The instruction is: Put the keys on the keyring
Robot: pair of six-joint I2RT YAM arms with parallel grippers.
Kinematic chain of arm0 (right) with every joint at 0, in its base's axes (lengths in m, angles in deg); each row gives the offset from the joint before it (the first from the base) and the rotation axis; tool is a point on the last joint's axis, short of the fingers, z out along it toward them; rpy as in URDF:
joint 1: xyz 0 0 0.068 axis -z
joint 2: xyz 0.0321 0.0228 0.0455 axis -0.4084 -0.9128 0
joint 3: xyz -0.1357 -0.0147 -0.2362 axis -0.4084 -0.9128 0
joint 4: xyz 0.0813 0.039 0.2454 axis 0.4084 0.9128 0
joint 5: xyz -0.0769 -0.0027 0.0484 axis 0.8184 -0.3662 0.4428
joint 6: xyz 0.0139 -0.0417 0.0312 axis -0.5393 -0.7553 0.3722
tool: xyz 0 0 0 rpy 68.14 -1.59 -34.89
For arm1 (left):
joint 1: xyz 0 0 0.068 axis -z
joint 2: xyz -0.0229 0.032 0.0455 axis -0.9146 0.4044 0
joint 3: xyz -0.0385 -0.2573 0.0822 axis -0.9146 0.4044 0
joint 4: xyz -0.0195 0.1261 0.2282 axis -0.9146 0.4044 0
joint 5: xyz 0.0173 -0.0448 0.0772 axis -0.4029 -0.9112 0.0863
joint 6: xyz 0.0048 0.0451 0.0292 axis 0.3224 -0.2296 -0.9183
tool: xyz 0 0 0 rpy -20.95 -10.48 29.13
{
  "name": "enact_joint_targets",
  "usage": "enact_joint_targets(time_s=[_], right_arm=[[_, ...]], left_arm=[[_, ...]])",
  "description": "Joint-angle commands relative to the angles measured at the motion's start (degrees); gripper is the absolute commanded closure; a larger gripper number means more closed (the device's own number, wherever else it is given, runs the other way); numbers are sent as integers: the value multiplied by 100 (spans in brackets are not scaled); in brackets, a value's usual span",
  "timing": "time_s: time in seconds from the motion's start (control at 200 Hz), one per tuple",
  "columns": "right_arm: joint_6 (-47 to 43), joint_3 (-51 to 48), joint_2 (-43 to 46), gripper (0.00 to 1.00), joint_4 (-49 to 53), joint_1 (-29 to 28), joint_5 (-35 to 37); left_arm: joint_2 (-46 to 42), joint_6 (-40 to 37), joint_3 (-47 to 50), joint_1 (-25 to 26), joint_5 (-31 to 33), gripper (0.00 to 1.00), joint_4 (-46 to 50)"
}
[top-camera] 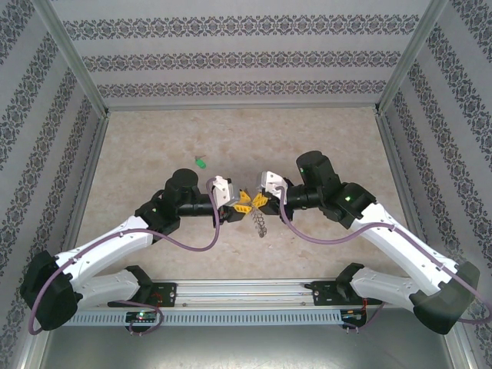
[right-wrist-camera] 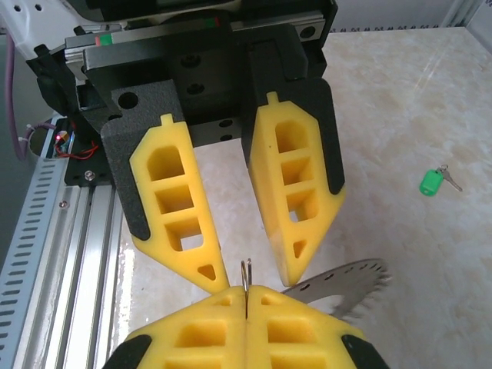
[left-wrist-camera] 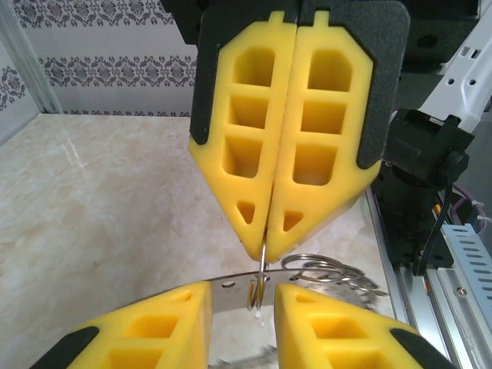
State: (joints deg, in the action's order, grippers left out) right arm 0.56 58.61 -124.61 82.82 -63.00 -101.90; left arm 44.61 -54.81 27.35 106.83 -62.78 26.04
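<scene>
At the middle of the bench [top-camera: 323, 146], the two arms are meeting tip to tip. Facing left, the right tool [right-wrist-camera: 246, 298] is pressing its yellow foam fingers fully together, pinching a thin wire loop of the keyring [top-camera: 260, 223] that is poking out just past their tips. The rest of the keyring is trailing from that pinch as a wiry coil with jagged silvery bits along its rim; whether it is touching the bench I cannot tell. Opposite, the left tool [left-wrist-camera: 242, 301] is standing partly open and gripping nothing, one finger to each side of the pinched wire. Well apart from both tools, toward the back left, the green-headed key [top-camera: 201, 163] is lying flat on the bench.
</scene>
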Motion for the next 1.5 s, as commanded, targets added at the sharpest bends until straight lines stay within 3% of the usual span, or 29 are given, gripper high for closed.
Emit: enact_joint_targets(time_s=[0.0, 0.165, 0.28, 0.39, 0.49, 0.575, 0.734, 1.269, 1.499], right_arm=[[-170, 147, 7, 100, -32, -122, 77], [-216, 89, 75, 100, -69, -232, 112], [-232, 62, 141, 100, -84, -273, 162], [-97, -61, 319, 100, -310, -312, 302], [312, -453, 683, 79, -678, -305, 670], [663, -970, 1139, 73, -1163, -305, 1133], [916, -1431, 1577, 72, -1468, -302, 1275], [819, -1335, 919, 76, -2098, -343, 18], [745, -1379, 893, 78, -2005, -354, 43]], left_arm=[[-4, -150, -188, 111, 33, 72, 78], [-14, -150, -159, 133, 128, 84, 50], [-30, -145, -168, 152, 213, 100, 98], [-113, -178, -99, 168, 361, 100, 85], [-265, -119, 20, 168, 445, 100, -52], [-365, -80, 122, 169, 436, 100, -177], [-441, -36, 208, 168, 295, 100, -308], [-639, 15, 392, 168, 82, 100, -413], [-648, 9, 401, 169, 33, 100, -436]])
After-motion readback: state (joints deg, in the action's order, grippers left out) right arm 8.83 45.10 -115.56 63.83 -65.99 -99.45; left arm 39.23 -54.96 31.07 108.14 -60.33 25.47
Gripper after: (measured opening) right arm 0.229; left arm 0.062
